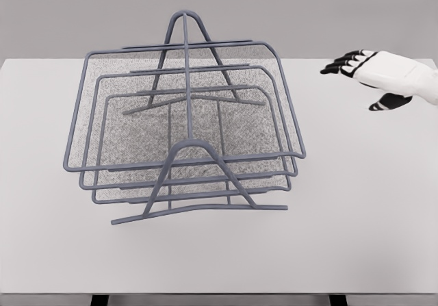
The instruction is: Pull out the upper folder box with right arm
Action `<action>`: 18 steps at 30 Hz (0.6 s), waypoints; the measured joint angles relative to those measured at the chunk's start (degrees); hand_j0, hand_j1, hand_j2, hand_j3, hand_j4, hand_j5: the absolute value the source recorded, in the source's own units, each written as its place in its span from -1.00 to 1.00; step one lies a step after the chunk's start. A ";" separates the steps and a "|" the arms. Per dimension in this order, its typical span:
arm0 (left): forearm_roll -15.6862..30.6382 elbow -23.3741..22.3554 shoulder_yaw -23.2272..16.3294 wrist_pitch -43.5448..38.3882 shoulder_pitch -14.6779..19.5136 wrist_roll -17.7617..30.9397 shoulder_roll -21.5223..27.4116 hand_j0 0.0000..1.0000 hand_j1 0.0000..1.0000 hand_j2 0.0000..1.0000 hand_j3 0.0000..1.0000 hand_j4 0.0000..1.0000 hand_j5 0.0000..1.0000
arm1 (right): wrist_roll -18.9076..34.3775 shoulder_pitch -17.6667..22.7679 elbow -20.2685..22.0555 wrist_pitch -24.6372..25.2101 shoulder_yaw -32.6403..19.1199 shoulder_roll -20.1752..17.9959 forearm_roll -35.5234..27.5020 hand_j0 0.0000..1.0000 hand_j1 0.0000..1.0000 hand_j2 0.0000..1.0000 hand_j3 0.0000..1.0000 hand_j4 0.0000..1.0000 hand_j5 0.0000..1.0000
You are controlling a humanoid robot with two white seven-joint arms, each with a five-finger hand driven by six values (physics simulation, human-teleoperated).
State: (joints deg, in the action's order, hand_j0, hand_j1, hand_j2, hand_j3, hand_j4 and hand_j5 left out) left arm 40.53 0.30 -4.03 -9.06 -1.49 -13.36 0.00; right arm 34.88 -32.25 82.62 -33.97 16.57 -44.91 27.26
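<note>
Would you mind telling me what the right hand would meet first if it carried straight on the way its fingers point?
Probably the right rim of the top grey wire-mesh tray: the white right hand points left with open fingers, though its height over the white table is unclear.

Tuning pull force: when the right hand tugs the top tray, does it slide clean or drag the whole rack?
The top tray is thin wire and mesh, so probably light and stiff. The rack stands on slim wire feet on a smooth table, so it may skid or tip. The right hand hovers open, apart from it.
</note>
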 measured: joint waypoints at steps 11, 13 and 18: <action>0.00 0.00 0.00 0.00 0.00 0.00 0.00 1.00 1.00 1.00 1.00 1.00 1.00 | 0.15 -3.08 4.08 -1.17 2.67 9.50 2.83 1.00 1.00 1.00 1.00 1.00 1.00; -0.01 0.00 -0.02 0.00 0.00 0.00 0.00 1.00 1.00 1.00 1.00 1.00 1.00 | 0.16 -2.46 4.91 -1.20 3.24 9.77 2.95 1.00 1.00 1.00 1.00 1.00 1.00; 0.00 0.05 0.04 -0.01 0.00 -0.01 0.00 1.00 1.00 1.00 1.00 1.00 1.00 | -0.13 0.44 6.08 -0.09 3.47 9.58 2.63 1.00 1.00 1.00 1.00 1.00 1.00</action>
State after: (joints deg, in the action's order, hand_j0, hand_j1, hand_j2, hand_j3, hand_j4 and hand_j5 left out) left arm 40.53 0.35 -3.99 -9.07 -1.49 -13.37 0.00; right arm 34.74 -31.82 88.70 -34.06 20.04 -35.33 29.89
